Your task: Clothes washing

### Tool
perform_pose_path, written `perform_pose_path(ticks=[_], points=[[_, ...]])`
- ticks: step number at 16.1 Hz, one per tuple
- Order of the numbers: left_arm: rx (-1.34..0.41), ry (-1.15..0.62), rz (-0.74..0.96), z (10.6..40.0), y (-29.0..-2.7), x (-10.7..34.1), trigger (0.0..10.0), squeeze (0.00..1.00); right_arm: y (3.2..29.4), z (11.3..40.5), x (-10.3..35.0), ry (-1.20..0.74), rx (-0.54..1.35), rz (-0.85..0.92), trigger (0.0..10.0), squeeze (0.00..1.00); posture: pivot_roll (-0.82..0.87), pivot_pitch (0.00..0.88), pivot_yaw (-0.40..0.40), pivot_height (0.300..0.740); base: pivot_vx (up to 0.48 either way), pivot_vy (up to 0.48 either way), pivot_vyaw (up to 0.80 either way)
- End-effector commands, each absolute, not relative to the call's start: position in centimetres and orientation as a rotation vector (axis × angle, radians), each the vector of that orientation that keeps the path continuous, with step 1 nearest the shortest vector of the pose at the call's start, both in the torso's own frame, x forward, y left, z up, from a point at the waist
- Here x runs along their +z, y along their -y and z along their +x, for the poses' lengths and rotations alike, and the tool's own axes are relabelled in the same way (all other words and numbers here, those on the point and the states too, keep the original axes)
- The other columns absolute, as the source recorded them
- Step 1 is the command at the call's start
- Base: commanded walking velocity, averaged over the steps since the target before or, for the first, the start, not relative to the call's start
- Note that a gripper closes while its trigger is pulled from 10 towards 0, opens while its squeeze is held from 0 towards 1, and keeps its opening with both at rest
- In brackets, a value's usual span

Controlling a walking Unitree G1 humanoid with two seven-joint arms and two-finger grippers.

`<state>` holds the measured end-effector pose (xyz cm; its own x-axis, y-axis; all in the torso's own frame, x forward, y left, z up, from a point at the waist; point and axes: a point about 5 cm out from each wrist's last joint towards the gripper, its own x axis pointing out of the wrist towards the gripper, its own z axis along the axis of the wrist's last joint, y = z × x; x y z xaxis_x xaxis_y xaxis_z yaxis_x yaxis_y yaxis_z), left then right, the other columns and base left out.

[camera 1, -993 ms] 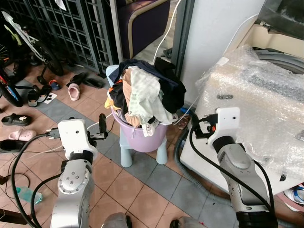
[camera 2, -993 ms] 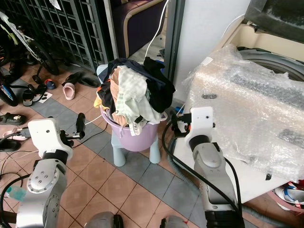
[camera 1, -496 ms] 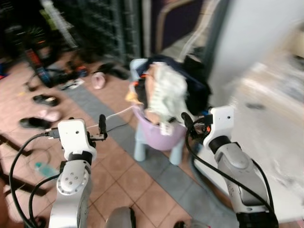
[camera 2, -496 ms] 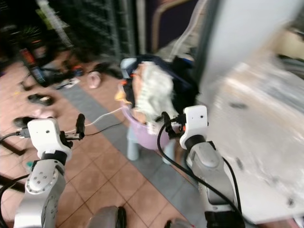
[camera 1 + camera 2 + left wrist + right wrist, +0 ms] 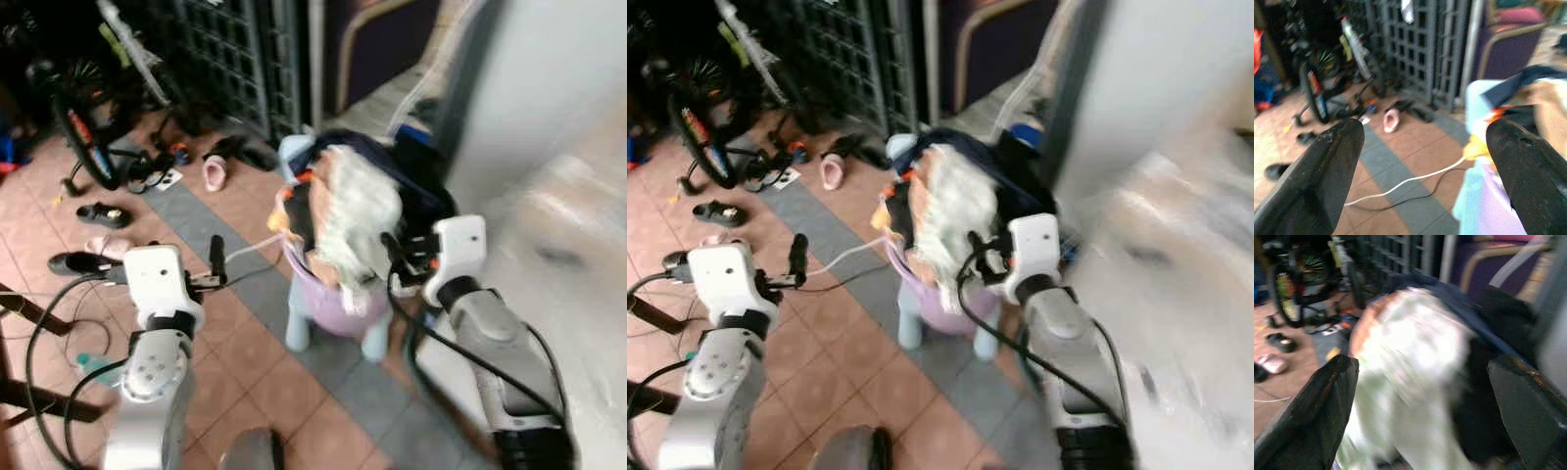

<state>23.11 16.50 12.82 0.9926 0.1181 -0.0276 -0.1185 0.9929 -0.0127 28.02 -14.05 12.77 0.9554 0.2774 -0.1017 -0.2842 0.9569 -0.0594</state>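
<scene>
The head views were blurred, but the layout was readable. A lilac laundry basket point(image 5: 333, 299), heaped with clothes point(image 5: 358, 211) in pale green-white, dark navy, black and orange, sat on a light blue stool point(image 5: 299, 328) at the centre of the frame, on a terracotta tiled floor point(image 5: 245, 372) crossed by a grey tile strip. To the right of the basket, filling the right side of the frame, stood the pale bulk of the washing machine point(image 5: 578, 255), too smeared for detail. The left claw point(image 5: 216, 257) was held at lower left, well apart from the basket, its two black fingers point(image 5: 1322, 171) spread wide with nothing between them; its wrist view looked past them at the stool's edge and a white cable point(image 5: 1405, 181) trailing over the tiles. The right claw point(image 5: 392, 253) was just in front of the clothes at the basket's right side, its fingers point(image 5: 1308, 416) likewise apart and empty, the pale garment filling the gap in its wrist view; whether it touched the cloth could not be told. Behind the basket ran a dark metal grille gate point(image 5: 245, 59) and a purple chair point(image 5: 377, 39). At upper left leaned one bicycle point(image 5: 83, 127), with several loose shoes scattered below it, among them two pink slippers point(image 5: 214, 174).
</scene>
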Motion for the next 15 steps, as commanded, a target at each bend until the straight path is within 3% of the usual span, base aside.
perform_pose_path(ticks=[1,4,8,12,15], points=[[0.117,-0.036,-0.015,23.1,-16.5,12.8,10.0,0.00,13.9,28.0,12.5,-0.107,0.323,-0.110,10.0,0.00,0.02,0.094,0.023,0.740,0.368,0.311,0.46],[0.113,-0.036,-0.008,23.0,-16.2,12.8,10.0,0.00,13.9,28.5,12.0,-0.148,0.302,-0.127,10.0,0.00,0.03,0.100,0.018,0.740,0.244,0.207,0.67],[0.107,-0.053,-0.012,22.7,-16.1,12.8,10.0,0.00,13.7,29.0,10.7,-0.262,0.320,-0.142,10.0,0.00,0.04,0.105,0.013,0.740,0.000,0.000,0.00],[0.105,-0.062,-0.015,22.3,-15.8,13.0,10.0,0.00,15.0,30.9,9.0,-0.419,0.276,-0.342,10.0,0.00,0.07,0.136,-0.020,0.740,0.000,0.000,0.00],[0.122,-0.078,-0.010,21.6,-15.9,12.9,10.0,0.00,15.8,32.8,9.0,-0.446,0.228,-0.388,10.0,0.00,0.09,0.155,-0.040,0.740,0.000,0.000,0.00]])
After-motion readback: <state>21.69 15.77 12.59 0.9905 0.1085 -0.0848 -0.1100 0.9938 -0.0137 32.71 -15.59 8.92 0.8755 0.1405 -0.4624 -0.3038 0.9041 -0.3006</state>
